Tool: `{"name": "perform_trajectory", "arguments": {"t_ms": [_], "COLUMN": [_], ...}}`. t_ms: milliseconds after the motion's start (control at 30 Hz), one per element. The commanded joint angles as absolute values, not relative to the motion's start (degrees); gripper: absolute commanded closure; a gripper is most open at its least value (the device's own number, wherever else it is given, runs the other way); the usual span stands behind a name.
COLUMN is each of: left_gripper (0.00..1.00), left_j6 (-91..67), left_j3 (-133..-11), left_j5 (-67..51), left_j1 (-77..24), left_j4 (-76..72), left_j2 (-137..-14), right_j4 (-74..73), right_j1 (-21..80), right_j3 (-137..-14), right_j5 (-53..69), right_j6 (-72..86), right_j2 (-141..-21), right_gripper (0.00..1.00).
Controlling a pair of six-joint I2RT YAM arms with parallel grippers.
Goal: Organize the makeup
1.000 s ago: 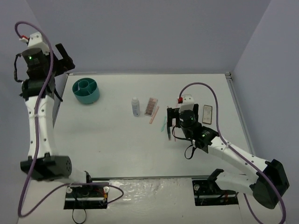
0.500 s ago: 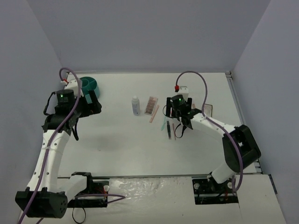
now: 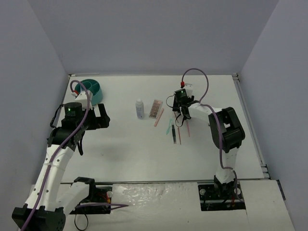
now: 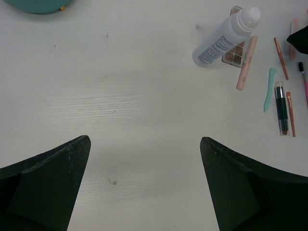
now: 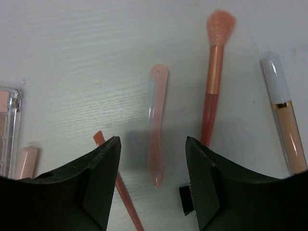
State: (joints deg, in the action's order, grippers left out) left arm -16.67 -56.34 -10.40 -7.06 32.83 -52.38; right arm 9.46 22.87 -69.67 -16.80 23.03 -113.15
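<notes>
The right pincer is hanging low over the makeup. Its two fingers are standing apart with a pale pink flat stick lying between them, neither finger touching it, so nothing is held. In the right wrist view, that stick is running up the middle of the frame. A fluffy pink brush is lying just to its right, and a white-capped tube is sitting at the right edge. A thin pink stick is slanting under the left finger at lower left, and the palette is showing at the left edge.

The step in hand is probably picking up the flat stick. It is lying thin and flat, so the fingers should be going straight down, centred on it, and reaching the table before squeezing. The brush handle and the thin pink stick are lying close to the fingers, so an off-centre squeeze is likely to drag a neighbour along.

The left pincer is hovering wide apart and empty over bare table, with the white bottle at the upper right of its view. In the overhead view, the teal tub, the likely destination, is sitting at the upper left near the table's far corner. The lower half of the table is offering open room, while the walls are closing in on both sides.
</notes>
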Motion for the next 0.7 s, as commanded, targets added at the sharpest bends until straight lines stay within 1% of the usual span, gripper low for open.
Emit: {"name": "perform_trajectory", "arguments": {"t_ms": [0,100,333,600,667], "left_gripper": [0.03,0.03,0.03,0.03,0.03], "left_j6": [-16.1,-16.1,-16.3,-16.4,-16.5], "left_j3": [-57.0,-57.1,-57.0,-56.9,-56.9], "left_j5": [-9.8,-10.0,-9.3,-10.3,-10.8], "left_j1": [-7.5,-7.5,-7.5,-7.5,-7.5], "left_j4": [29.9,30.1,30.2,29.8,29.7], "left_j2": [-52.5,-52.9,-52.8,-53.2,-53.3], "right_j4": [11.4,11.4,11.4,11.2,11.2], "right_j1": [22.0,21.7,21.1,21.0,21.0], "right_j3": [-74.8,-76.0,-75.3,-73.9,-74.1], "right_j5": [-18.0,-17.8,-17.6,-17.4,-16.8], "right_j6": [24.4,24.6,26.1,26.5,25.9], "right_j2": [-115.7,-117.8,-119.5,-117.9,-116.3], "right_gripper": [0.48,0.51,0.62,0.92,0.97]}}
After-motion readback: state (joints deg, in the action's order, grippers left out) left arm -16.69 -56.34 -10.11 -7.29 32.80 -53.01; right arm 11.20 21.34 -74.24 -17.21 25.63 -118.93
